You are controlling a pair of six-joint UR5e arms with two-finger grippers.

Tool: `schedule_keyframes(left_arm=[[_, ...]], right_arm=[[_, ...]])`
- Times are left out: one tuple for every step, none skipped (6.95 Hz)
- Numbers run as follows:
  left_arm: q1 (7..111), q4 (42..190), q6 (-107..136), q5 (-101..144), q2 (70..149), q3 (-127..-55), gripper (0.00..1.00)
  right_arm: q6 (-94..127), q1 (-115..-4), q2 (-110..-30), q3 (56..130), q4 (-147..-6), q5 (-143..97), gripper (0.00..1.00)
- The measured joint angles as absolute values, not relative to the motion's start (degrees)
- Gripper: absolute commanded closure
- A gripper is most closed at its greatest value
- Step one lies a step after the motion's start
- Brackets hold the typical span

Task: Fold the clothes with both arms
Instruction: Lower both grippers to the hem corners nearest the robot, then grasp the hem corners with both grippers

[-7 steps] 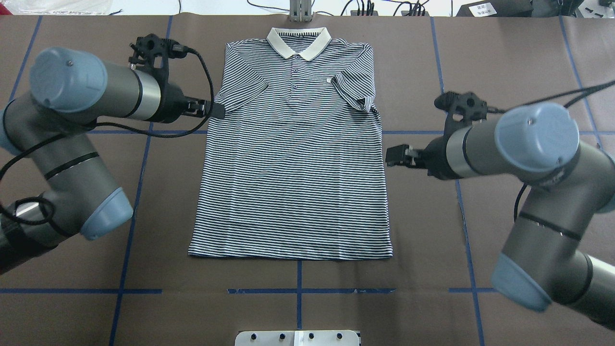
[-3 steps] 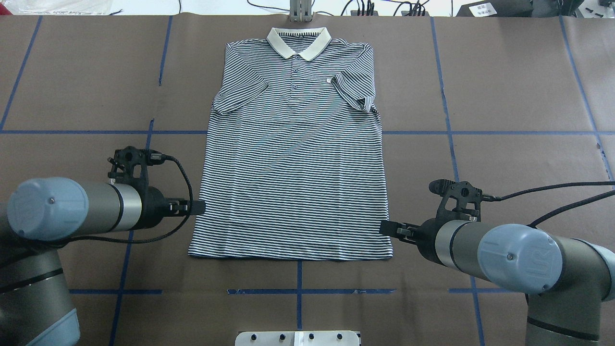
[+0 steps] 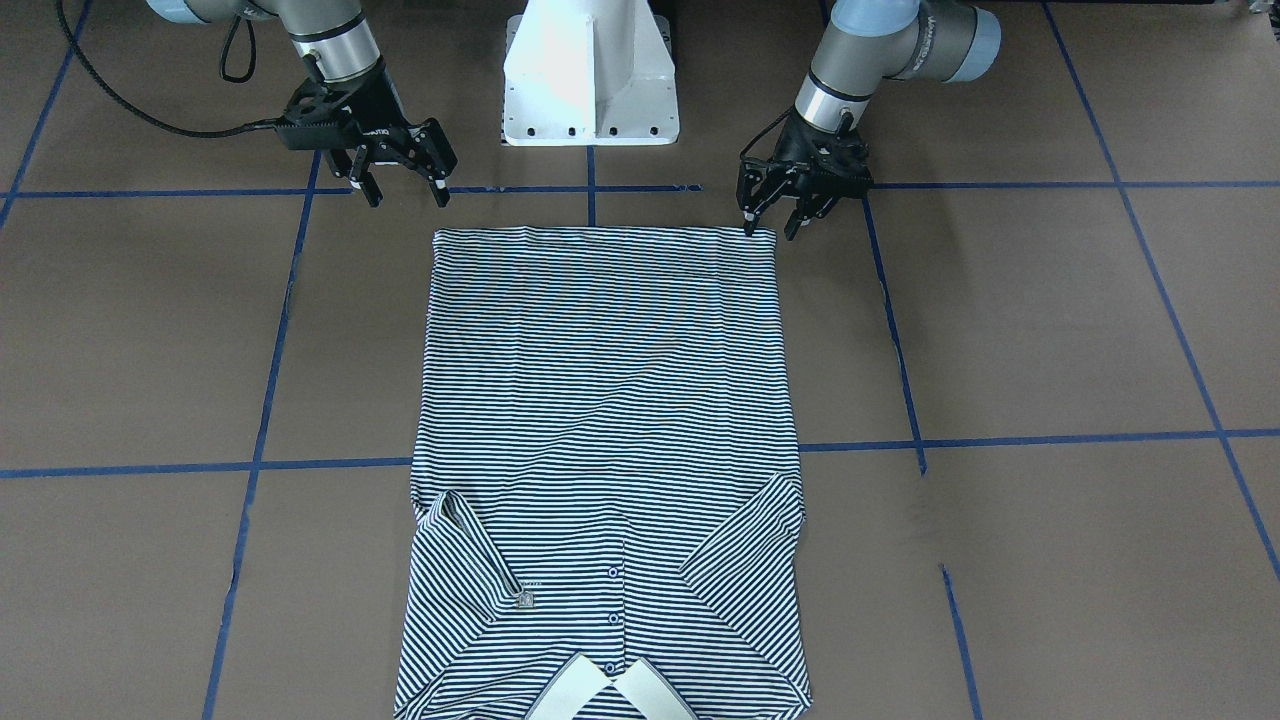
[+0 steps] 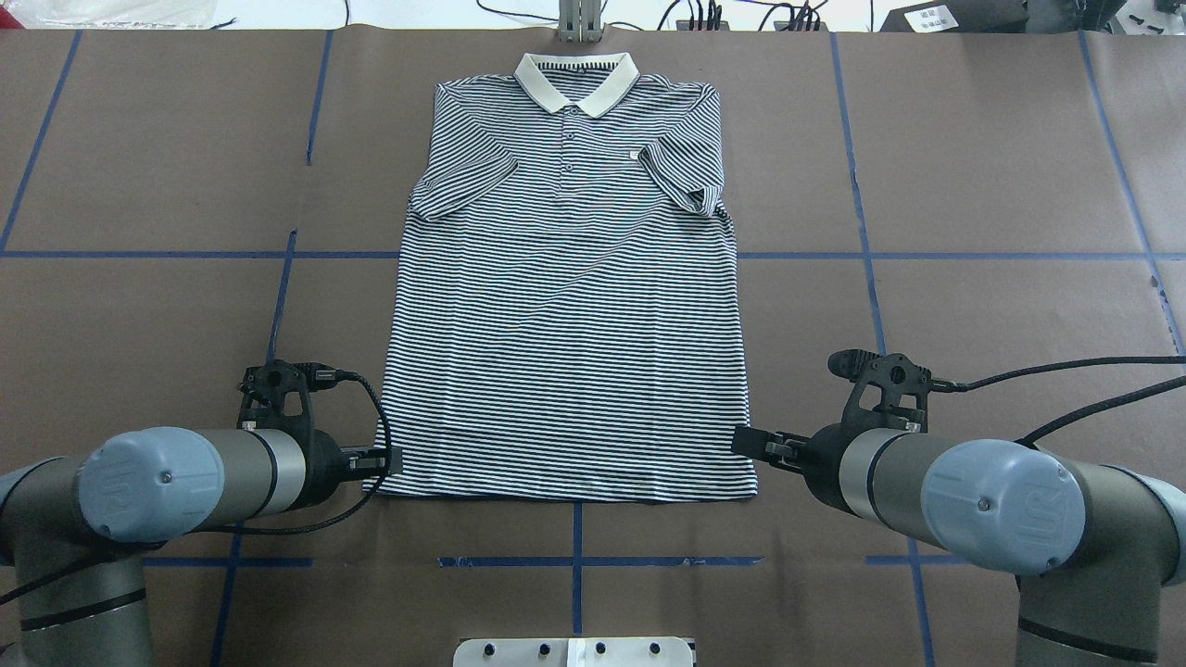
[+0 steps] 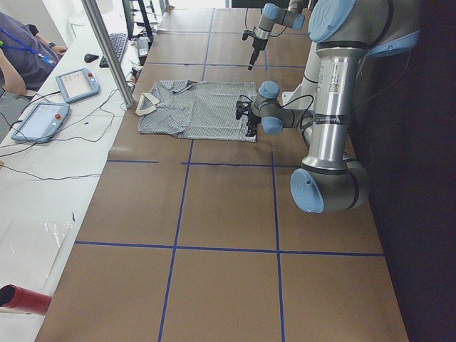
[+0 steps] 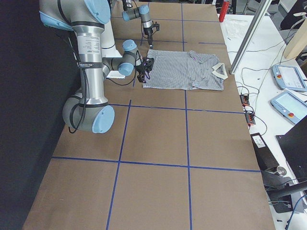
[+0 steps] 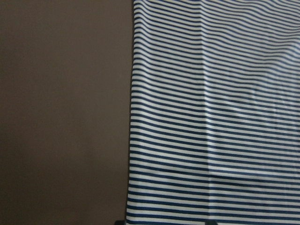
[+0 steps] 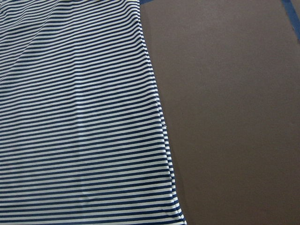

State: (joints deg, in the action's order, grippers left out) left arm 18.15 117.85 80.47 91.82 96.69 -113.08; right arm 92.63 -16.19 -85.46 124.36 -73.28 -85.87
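Between left end effector (image 4: 382,460) and right end effector (image 4: 749,439) lies shirt (image 4: 565,306).

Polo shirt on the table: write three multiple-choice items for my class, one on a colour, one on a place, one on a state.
1. The collar is: A cream; B red; C green.
2. The left gripper and right gripper are: A at the collar; B at the hem corners; C at mid-shirt.
3. The sleeves are: A spread out; B rolled up; C folded inward over the polo shirt's chest.
Answers: A, plain cream cloth; B, each sits beside one end of the hem; C, both cuffs lie on the striped front.
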Motion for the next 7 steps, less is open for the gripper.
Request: schedule_keyframes(left_arm=[[17.9,117.8,80.5,91.7,96.7,-112.4,0.37],[17.8,117.8,80.5,91.7,96.8,-112.0,0.4],[17.6,117.8,80.4,91.7,96.8,-111.8,0.41],[17.4,117.8,80.4,91.7,96.8,-111.8,0.44],[17.2,117.8,80.4,91.7,96.8,-111.7,0.45],[17.1,117.8,80.4,91.7,96.8,-111.7,0.45],[17.0,117.8,80.4,91.7,96.8,-111.5,0.46]], right_arm=[[92.6,-16.2,-85.5,124.4,-73.2,-85.8,0.02],[92.6,-16.2,-85.4,124.4,-73.2,-85.7,0.02],[92.6,-16.2,-85.4,124.4,-73.2,-85.7,0.02],[92.6,-16.2,-85.4,124.4,-73.2,-85.7,0.02],[92.6,-16.2,-85.5,124.4,-73.2,-85.7,0.02],[92.6,-16.2,-85.5,124.4,-73.2,-85.7,0.02],[92.6,-16.2,-85.5,124.5,-73.2,-85.7,0.02]])
